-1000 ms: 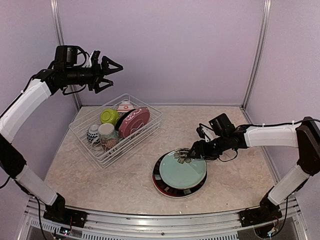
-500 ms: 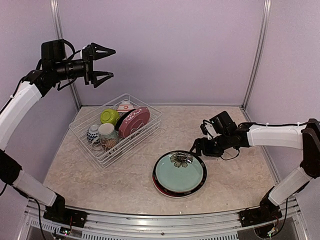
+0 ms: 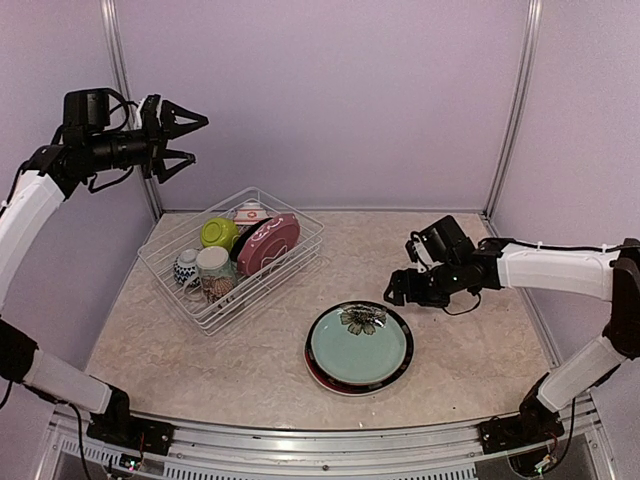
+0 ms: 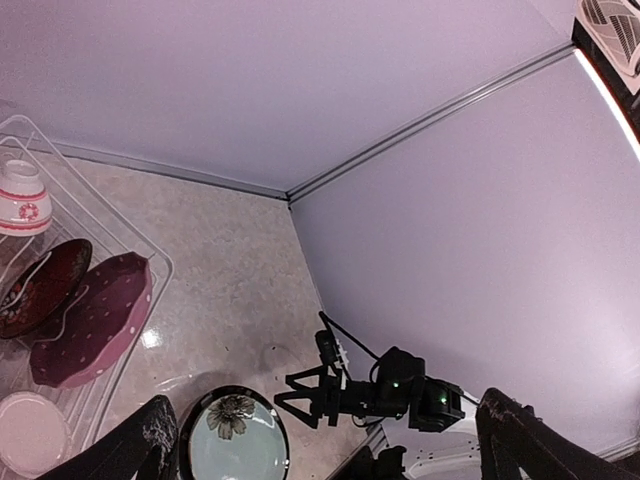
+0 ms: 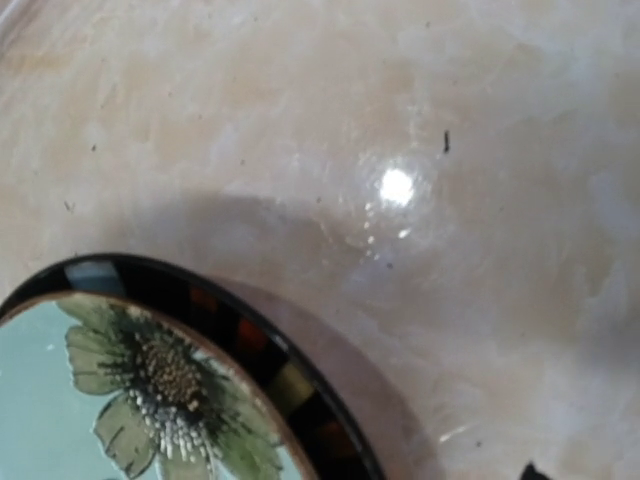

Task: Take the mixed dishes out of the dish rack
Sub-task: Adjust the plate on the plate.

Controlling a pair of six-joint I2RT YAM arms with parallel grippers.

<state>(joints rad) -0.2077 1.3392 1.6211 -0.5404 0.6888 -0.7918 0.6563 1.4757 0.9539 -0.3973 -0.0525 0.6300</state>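
Observation:
The white wire dish rack (image 3: 296, 256) stands at the back left. It holds a lime green bowl (image 3: 218, 232), a pink dotted plate (image 3: 268, 243), a red-white bowl (image 3: 250, 211), a blue-white bowl (image 3: 186, 266) and a cream mug (image 3: 214, 270). A stack of plates (image 3: 360, 347) lies on the table, with a pale blue flower plate on a black-rimmed one. My left gripper (image 3: 182, 136) is open and empty, high above the rack's back left corner. My right gripper (image 3: 396, 289) is open and empty, just beyond the stack's far right rim (image 5: 250, 350).
The left wrist view shows the rack's right end with the red-white bowl (image 4: 22, 190), a dark red plate (image 4: 40, 290) and the pink plate (image 4: 95, 320). Lilac walls close off the back and both sides.
My left gripper has swung back to the left and away from the rack. My right gripper has let go of the flower plate and drawn back to the right of the stack.

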